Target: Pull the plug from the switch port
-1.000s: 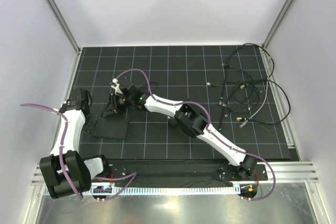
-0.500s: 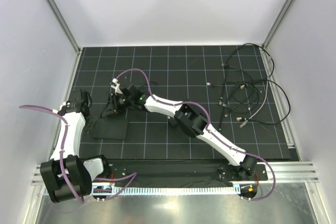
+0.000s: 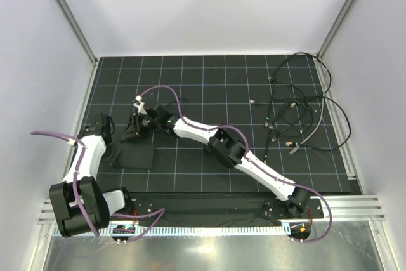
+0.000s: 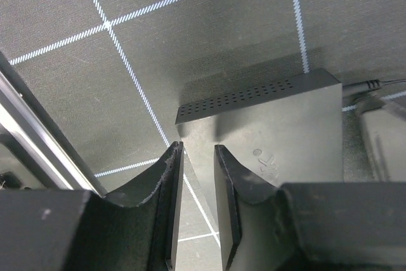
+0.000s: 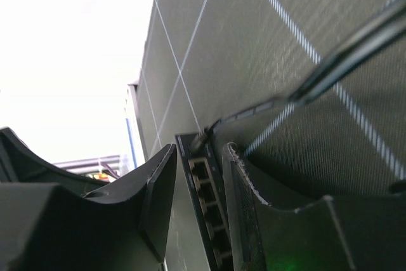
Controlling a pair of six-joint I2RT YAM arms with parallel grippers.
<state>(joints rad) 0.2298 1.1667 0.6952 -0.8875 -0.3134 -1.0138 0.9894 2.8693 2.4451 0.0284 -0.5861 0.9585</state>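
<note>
The switch is a flat matte-black box on the mat at the left. Its port edge faces away from the arm bases. In the right wrist view a row of ports runs between my fingers, and a thin black plug sits in the end socket just past the fingertips, its cable leading away. My right gripper is open and straddles that port edge. My left gripper is open only a narrow gap, over the switch's left corner. I cannot tell whether it touches the box.
A tangle of black cables with small connectors lies at the right. A small black block sits under the right arm. The aluminium wall rail runs close beside the left gripper.
The left wrist has shifted slightly toward the near side and settled by the switch's left corner. The right gripper has stayed at the port edge; its elbow dropped a little.
</note>
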